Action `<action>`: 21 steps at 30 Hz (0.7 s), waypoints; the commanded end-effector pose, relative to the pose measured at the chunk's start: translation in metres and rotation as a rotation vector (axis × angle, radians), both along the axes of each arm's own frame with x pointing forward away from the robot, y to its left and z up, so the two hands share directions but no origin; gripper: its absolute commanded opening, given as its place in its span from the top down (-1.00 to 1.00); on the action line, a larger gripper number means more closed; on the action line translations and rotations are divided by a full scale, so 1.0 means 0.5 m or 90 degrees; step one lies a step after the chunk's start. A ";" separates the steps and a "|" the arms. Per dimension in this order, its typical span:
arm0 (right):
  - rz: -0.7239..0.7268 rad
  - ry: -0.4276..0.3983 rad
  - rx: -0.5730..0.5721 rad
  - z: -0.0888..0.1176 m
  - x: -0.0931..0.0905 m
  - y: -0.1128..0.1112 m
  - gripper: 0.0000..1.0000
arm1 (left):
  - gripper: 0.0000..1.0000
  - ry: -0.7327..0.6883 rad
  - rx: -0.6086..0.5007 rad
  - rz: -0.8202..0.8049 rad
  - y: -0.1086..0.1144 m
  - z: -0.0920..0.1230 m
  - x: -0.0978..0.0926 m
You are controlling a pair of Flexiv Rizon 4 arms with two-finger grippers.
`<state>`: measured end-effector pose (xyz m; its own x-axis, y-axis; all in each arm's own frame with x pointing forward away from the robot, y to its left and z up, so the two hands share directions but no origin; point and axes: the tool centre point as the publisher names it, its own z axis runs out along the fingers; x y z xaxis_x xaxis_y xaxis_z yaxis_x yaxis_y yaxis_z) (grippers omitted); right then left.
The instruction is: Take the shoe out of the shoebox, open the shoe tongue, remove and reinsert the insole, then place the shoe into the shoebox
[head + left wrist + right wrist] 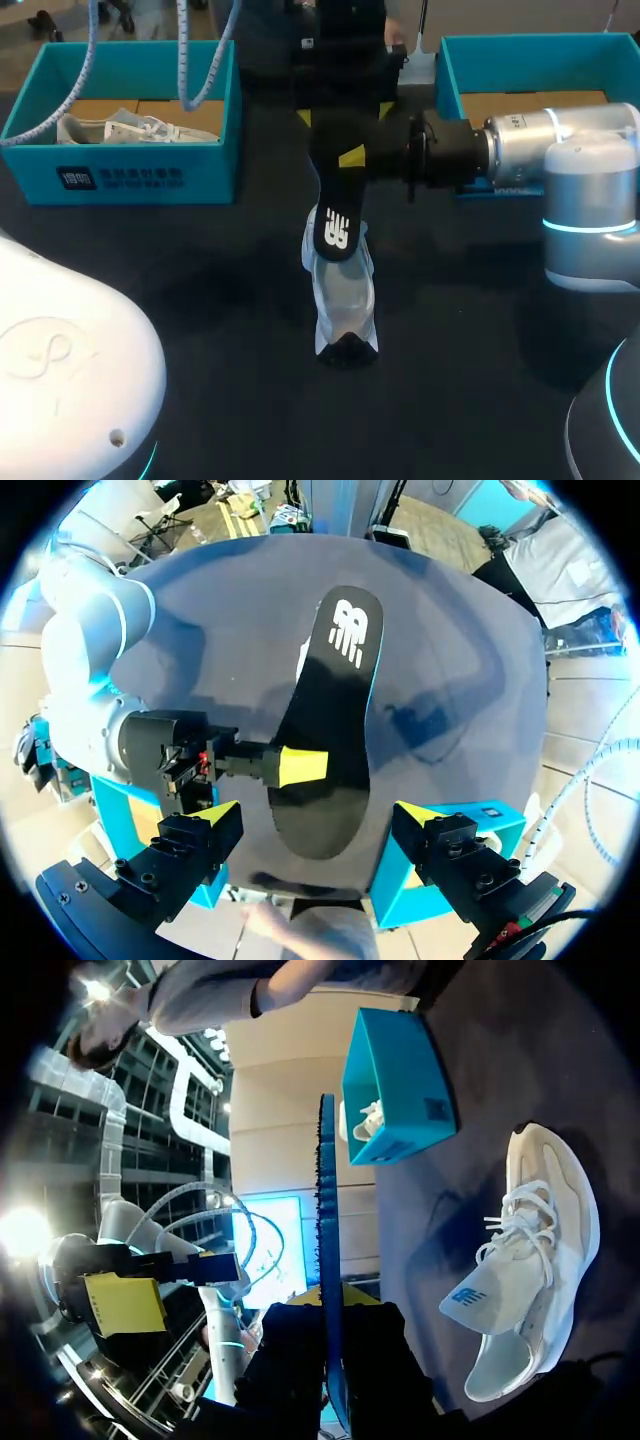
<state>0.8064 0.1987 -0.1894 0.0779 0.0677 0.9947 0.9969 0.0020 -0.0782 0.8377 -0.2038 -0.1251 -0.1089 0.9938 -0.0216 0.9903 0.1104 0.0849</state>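
**Black insole held over white shoe on dark table**

Black foam with a white logo, the insole (335,215) hangs lengthwise from the right gripper (350,155), whose yellow-tipped fingers pinch it from both sides near one end. The right arm comes in level from the right side. Under the insole, the white shoe (345,295) stands on its sole on the dark table (200,380), between the two shoeboxes and out of both. From the right wrist, the insole shows edge-on and upright, with the shoe beside it, laces loose and tongue (470,1300) pulled up.

The left gripper (318,818) hovers at the far side of the table, facing the insole's flat face. Its two yellow tips are spread wide with nothing between them.

A teal shoebox (140,175) sits at the far left of the table and holds a second pale shoe (130,128). Another teal shoebox (450,70) sits at the far right, partly hidden behind the right arm.
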 end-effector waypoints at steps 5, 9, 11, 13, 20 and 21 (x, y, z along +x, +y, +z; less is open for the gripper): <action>-0.011 -0.001 -0.002 0.007 -0.006 -0.002 1.00 | -1.00 -0.005 -0.127 -0.019 0.049 -0.008 -0.010; -0.012 -0.001 0.001 0.009 -0.006 -0.002 1.00 | -1.00 -0.021 -0.165 -0.029 0.061 -0.006 -0.010; -0.011 0.001 0.002 0.010 -0.005 -0.001 1.00 | -1.00 -0.020 -0.201 -0.036 0.068 -0.004 -0.010; -0.011 0.002 0.002 0.014 -0.005 -0.002 1.00 | -1.00 -0.033 -0.238 -0.053 0.074 -0.004 -0.011; -0.015 0.005 -0.001 0.021 -0.004 -0.002 1.00 | -1.00 -0.062 -0.349 -0.092 0.101 -0.006 -0.014; -0.016 0.005 -0.002 0.022 -0.003 -0.002 1.00 | -1.00 -0.062 -0.362 -0.099 0.106 -0.007 -0.015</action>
